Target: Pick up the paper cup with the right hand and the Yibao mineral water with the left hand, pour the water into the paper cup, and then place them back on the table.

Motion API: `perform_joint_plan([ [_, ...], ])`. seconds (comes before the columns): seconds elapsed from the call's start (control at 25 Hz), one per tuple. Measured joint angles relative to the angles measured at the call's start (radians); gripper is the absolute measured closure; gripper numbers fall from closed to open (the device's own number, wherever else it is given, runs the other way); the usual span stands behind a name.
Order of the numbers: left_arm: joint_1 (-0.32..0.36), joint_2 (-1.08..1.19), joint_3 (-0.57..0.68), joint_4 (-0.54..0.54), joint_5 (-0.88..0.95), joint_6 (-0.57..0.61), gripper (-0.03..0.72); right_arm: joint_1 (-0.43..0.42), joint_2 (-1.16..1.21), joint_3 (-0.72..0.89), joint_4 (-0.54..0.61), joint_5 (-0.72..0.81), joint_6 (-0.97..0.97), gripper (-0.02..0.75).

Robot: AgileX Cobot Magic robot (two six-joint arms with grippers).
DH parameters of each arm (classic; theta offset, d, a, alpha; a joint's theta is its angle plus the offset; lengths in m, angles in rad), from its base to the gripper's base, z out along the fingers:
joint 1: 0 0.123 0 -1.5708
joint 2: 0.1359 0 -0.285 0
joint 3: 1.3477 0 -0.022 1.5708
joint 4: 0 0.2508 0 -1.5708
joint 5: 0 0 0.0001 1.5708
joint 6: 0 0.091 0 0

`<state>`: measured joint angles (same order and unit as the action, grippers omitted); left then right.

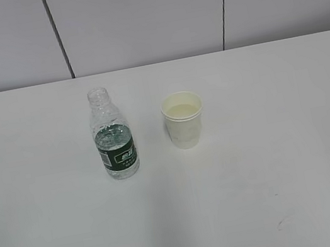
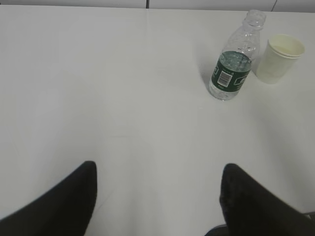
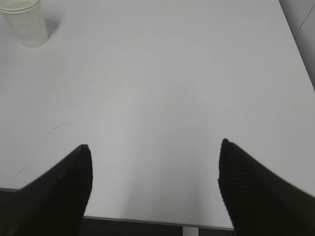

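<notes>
The Yibao mineral water (image 1: 113,136) stands upright and capless on the white table (image 1: 261,196), left of centre; it also shows in the left wrist view (image 2: 233,64). The white paper cup (image 1: 183,119) stands upright just right of it, also in the left wrist view (image 2: 280,57) and at the top left of the right wrist view (image 3: 27,22). My left gripper (image 2: 158,172) is open and empty, well short of the bottle. My right gripper (image 3: 153,152) is open and empty above the table's near edge, far from the cup. Neither arm shows in the exterior view.
A small dark scuff mark (image 1: 282,223) lies on the table at the front right, also in the right wrist view (image 3: 59,127). A grey panelled wall (image 1: 146,18) stands behind the table. The table's near edge (image 3: 157,223) runs under my right gripper.
</notes>
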<state>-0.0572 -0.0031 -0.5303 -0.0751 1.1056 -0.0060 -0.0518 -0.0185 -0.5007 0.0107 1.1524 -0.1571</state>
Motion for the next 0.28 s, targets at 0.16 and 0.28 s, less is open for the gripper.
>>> perform_joint_plan([
  [0.16,0.0,0.0,0.0,0.0,0.0,0.0,0.203,0.0,0.0,0.0,0.0,0.0,0.0,0.146],
  [0.28,0.0,0.0,0.0,0.0,0.0,0.0,0.204,0.0,0.0,0.0,0.0,0.0,0.0,0.147],
])
